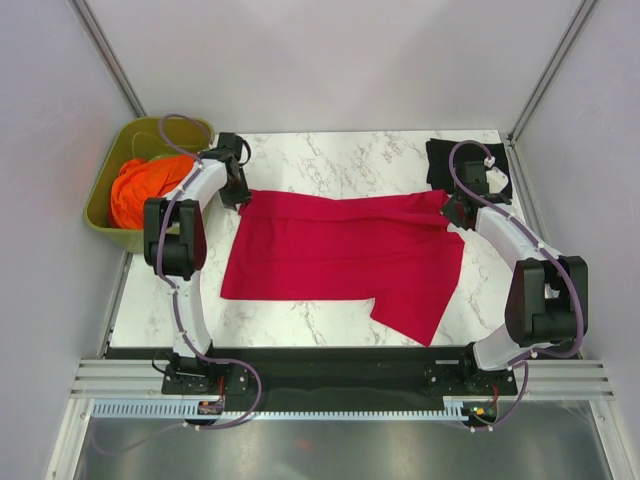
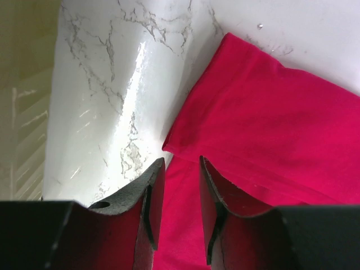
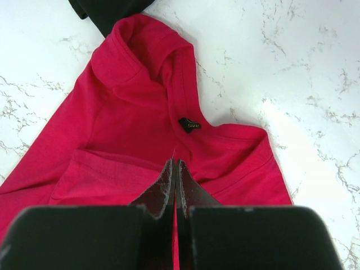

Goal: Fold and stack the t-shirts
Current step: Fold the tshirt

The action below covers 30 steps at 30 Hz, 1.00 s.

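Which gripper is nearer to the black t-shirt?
Right. The right gripper sits close in front of the black t-shirt; the left gripper is far off, beside the tub.

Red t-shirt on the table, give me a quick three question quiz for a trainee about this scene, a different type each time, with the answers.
1. True or false: the right gripper is shut on the red t-shirt.
2. Where on the table does the black t-shirt lie? A far right corner; B near left corner; C centre.
3. Fill in: the green tub holds ___ cloth.
Key: 1 true; 2 A; 3 orange.
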Available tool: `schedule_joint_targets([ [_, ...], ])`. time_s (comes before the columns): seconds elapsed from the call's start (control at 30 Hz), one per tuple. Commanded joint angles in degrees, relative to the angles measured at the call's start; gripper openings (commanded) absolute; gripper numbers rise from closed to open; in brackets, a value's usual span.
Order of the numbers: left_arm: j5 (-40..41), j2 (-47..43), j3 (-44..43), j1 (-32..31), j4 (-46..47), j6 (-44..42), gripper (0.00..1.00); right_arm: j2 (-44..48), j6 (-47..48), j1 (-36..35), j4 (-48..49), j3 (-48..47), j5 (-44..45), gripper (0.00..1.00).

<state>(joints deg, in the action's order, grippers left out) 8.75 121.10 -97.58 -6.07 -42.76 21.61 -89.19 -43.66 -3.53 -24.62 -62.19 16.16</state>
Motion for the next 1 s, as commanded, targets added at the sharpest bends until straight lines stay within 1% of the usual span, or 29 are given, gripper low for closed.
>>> schedule_joint_targets([
  [0.0,0.04,2.21,-1.82,0.44,0.05,0.98,0.38,1.82,0.24,0.02,0.01,-1.18,-0.25,0.00],
  [0.2,0.30,3.70,-1.65,0.44,0.66,1.16,0.37,1.74,0.33,0.10,0.10,-1.18,-0.52,0.00],
  [0.27,0.56,3.97,-1.56,0.44,0.93,1.16,0.35,1.74,0.33,0.01,0.10,-1.09,-0.43,0.00],
  [0.3,0.56,4.06,-1.56,0.44,1.01,1.16,0.33,1.74,0.33,0.01,0.19,-1.00,-0.43,0.00],
  [0.33,0.65,4.14,-1.65,0.44,1.02,1.25,0.26,1.74,0.33,0.01,0.28,-1.00,-0.34,0.00],
  [0.43,1.17,3.53,-1.74,0.44,1.10,1.25,0.14,1.74,0.42,0.01,0.28,-1.00,-0.34,0.00],
  [0.47,1.35,3.27,-1.82,0.44,1.02,1.16,0.13,1.74,0.42,0.10,0.19,-0.91,-0.34,0.00],
  [0.6,2.14,2.39,-2.09,0.44,1.02,0.46,0.12,1.56,0.33,0.02,0.28,-0.82,-0.43,0.00],
  [0.63,2.14,2.21,-2.09,0.44,0.93,0.37,0.14,1.47,0.33,0.01,0.28,-0.82,-0.60,0.00],
  [0.73,1.97,1.86,-2.00,0.35,0.93,0.10,0.26,1.56,0.15,0.10,0.45,-0.82,-0.96,0.00],
  [0.8,1.88,1.86,-2.00,0.44,0.93,0.02,0.26,1.65,0.15,0.02,0.45,-0.82,-0.87,0.00],
  [0.83,1.79,1.95,-2.00,0.44,0.93,-0.07,0.23,1.74,0.24,0.10,0.36,-0.82,-0.87,0.00],
  [0.9,1.71,1.95,-1.91,0.35,0.84,0.02,0.22,1.82,0.33,0.02,0.36,-0.82,-0.87,0.00],
  [0.97,1.79,1.86,-1.91,0.35,0.84,-0.07,0.22,1.91,0.33,0.10,0.36,-0.56,-0.87,0.00],
])
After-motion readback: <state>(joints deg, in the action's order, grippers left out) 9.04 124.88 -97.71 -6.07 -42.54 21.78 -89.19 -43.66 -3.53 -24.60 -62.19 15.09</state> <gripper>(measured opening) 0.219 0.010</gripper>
